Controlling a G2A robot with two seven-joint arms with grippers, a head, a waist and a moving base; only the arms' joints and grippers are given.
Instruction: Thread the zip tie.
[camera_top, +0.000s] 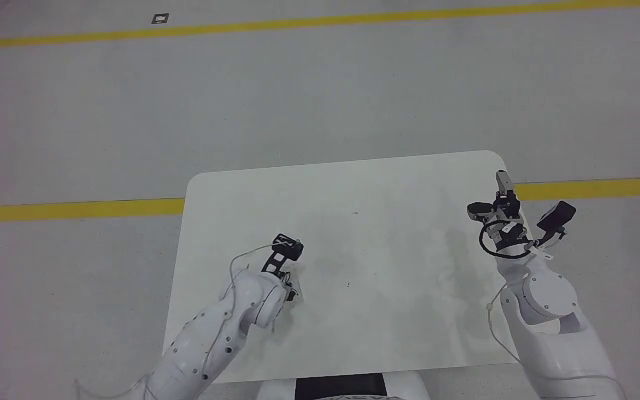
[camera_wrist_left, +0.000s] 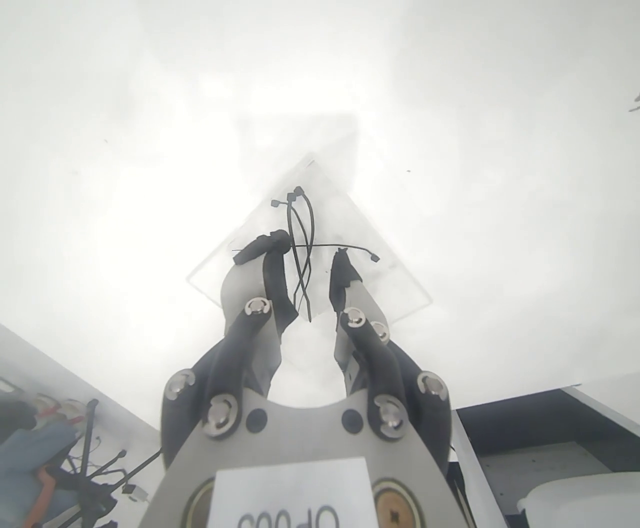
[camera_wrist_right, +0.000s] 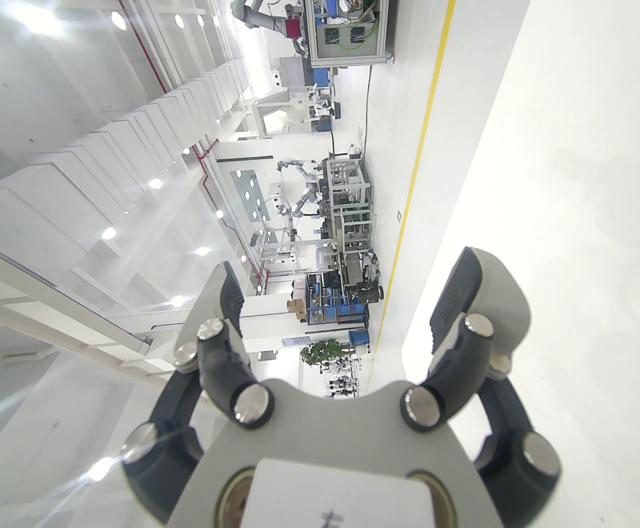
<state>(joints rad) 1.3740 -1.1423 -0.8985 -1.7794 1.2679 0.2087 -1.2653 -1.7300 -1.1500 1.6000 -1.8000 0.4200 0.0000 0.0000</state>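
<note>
1. Black zip ties (camera_wrist_left: 296, 246) lie on a clear sheet (camera_wrist_left: 380, 270), just ahead of the left gripper (camera_wrist_left: 305, 255).
2. Left gripper: silver, with black-taped fingertips (camera_wrist_left: 262, 245).
3. Right gripper (camera_wrist_right: 345, 275): grey, with black ribbed pads (camera_wrist_right: 457, 290).
4. Yellow floor stripe (camera_wrist_right: 425, 125) beyond the right gripper.

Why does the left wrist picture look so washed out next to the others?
Left wrist view: glare off the white table hazes the scene around the black zip ties on their clear sheet. Right wrist view: ceiling lamps flare, straight lines bow. Top view: even light.
</note>
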